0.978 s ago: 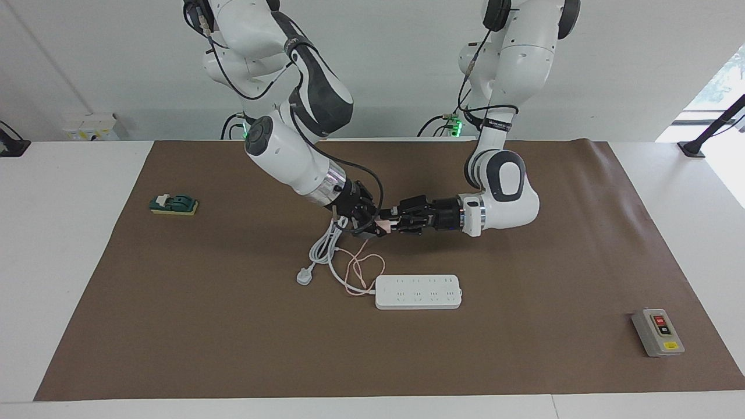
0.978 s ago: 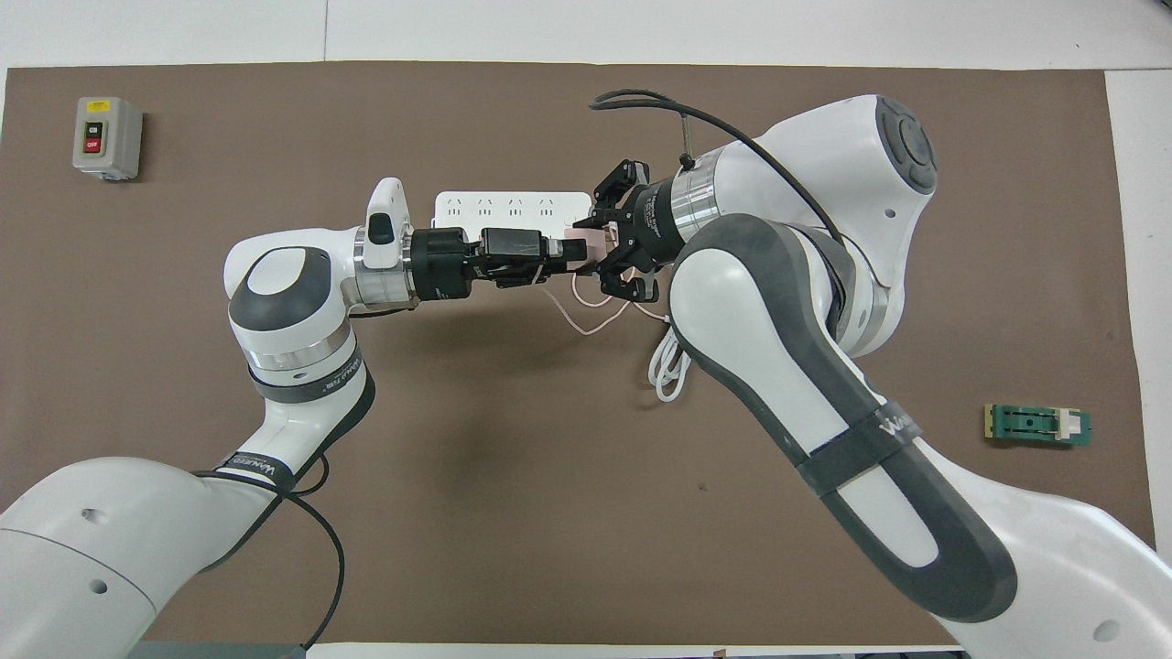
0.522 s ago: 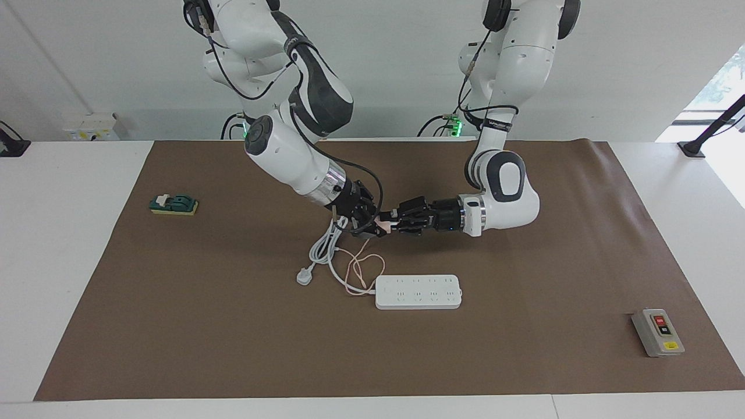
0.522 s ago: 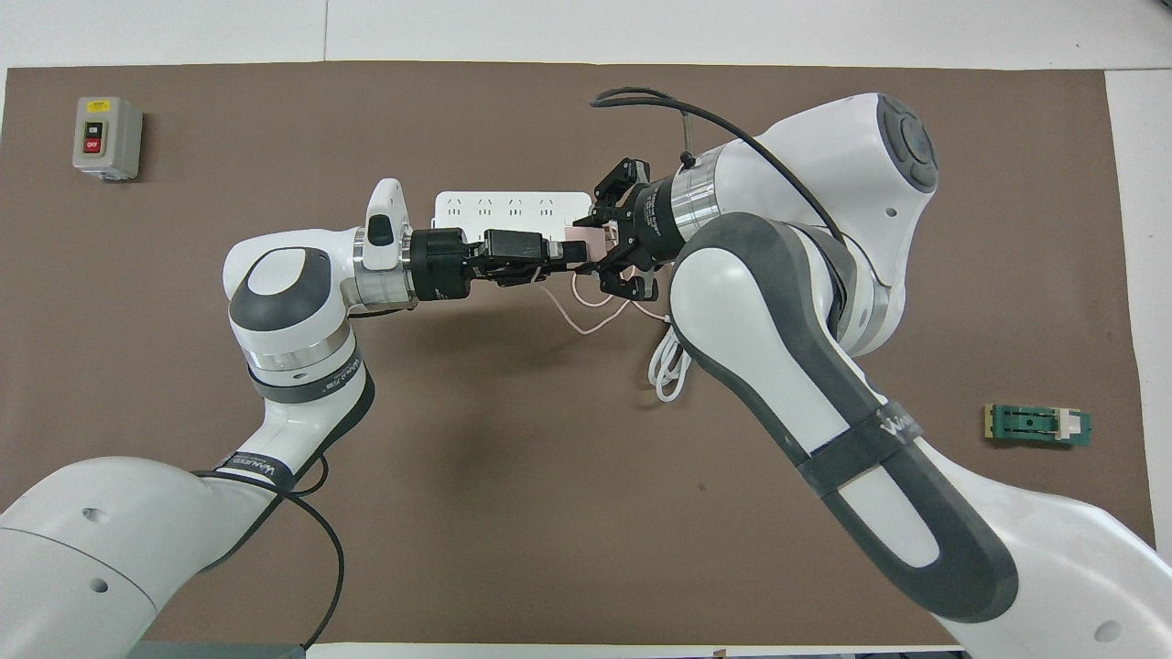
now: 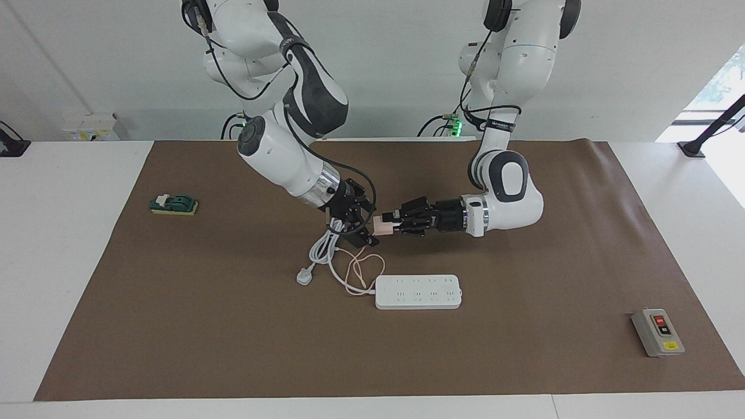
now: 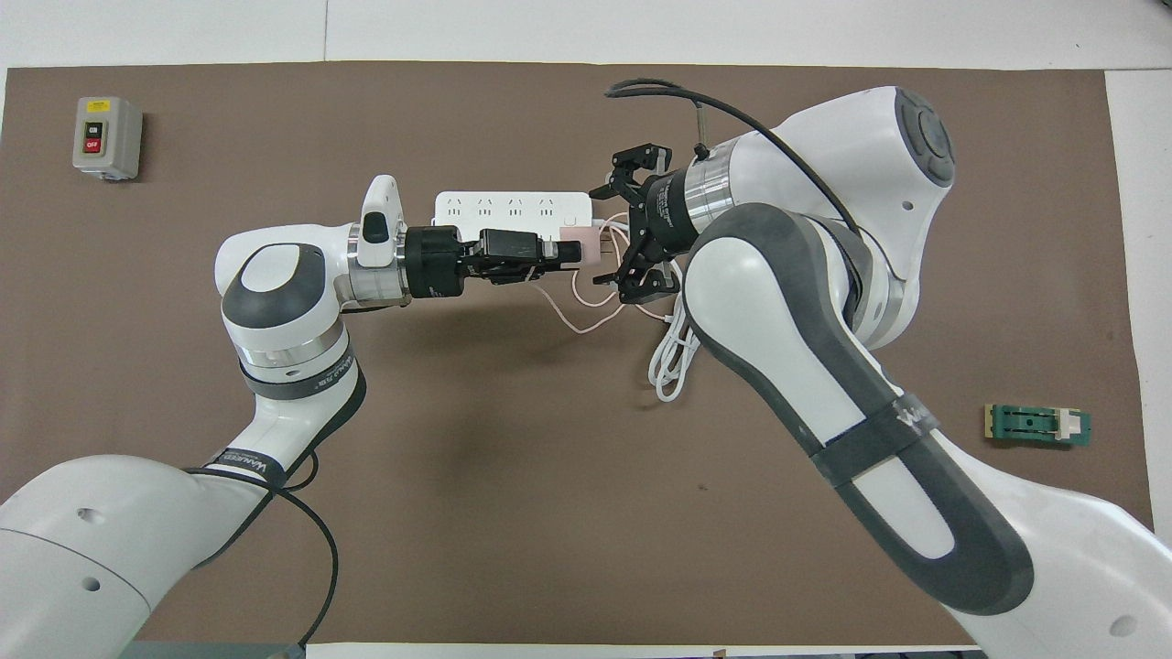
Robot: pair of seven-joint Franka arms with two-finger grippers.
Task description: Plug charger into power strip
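One brown mat (image 5: 524,349) covers my table, and I count two arms, one power strip, one charger, one grey button box and one green block. The power strip (image 5: 418,291) lies flat near the mat's middle, its thick white cord (image 5: 326,247) coiled beside it toward my right arm's end. The grey button box (image 5: 657,331) sits at the mat's corner away from me at my left arm's end; the green block (image 5: 174,204) rests off the mat's edge at my right arm's end. My left gripper (image 5: 393,223) is clamped on the charger (image 5: 382,226), holding it in the air over the bare mat, its thin pink cable (image 5: 364,270) trailing down. My right gripper (image 5: 359,224) now stands spread apart just beside the charger; a moment ago it was closed on it, and it has since let go and drawn back slightly.
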